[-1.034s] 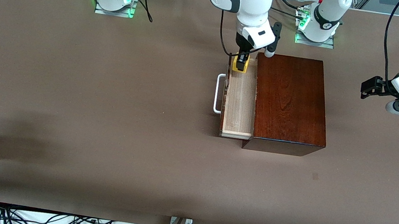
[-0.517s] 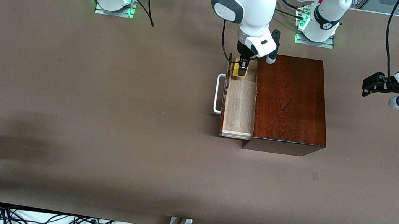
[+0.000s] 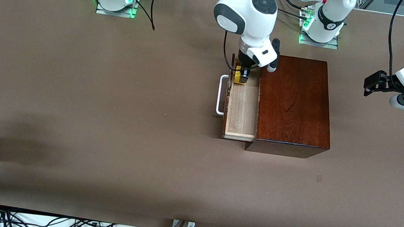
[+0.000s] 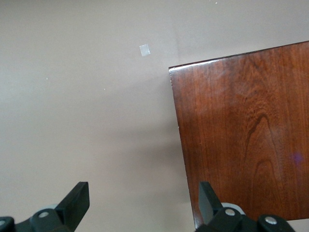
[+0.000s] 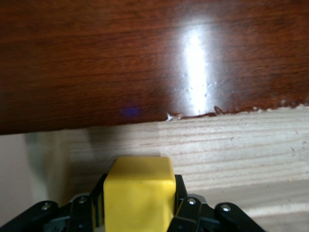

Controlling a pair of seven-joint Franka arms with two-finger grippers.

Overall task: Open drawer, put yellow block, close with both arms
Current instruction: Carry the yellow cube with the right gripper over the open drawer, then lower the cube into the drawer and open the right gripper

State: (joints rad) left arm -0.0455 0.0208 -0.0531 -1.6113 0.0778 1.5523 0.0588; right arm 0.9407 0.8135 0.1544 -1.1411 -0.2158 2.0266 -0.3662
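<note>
Front view shows my right gripper (image 3: 241, 77) down in the open drawer (image 3: 242, 107) of the wooden box (image 3: 293, 102), fingers clamped on the yellow block (image 3: 238, 80). My left gripper (image 3: 371, 84) waits with fingers spread above the surface (image 3: 110, 97) beside the box.

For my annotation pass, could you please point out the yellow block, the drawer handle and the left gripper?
yellow block (image 5: 139, 193): right wrist view, its facing side.
drawer handle (image 3: 220, 94): front view, middle of bar.
left gripper (image 4: 144, 200): left wrist view, between fingertips.

Right pincer (image 3: 241, 76) pointing down, fingers clamped; left pincer (image 3: 370, 85) aloft, fingers spread.
</note>
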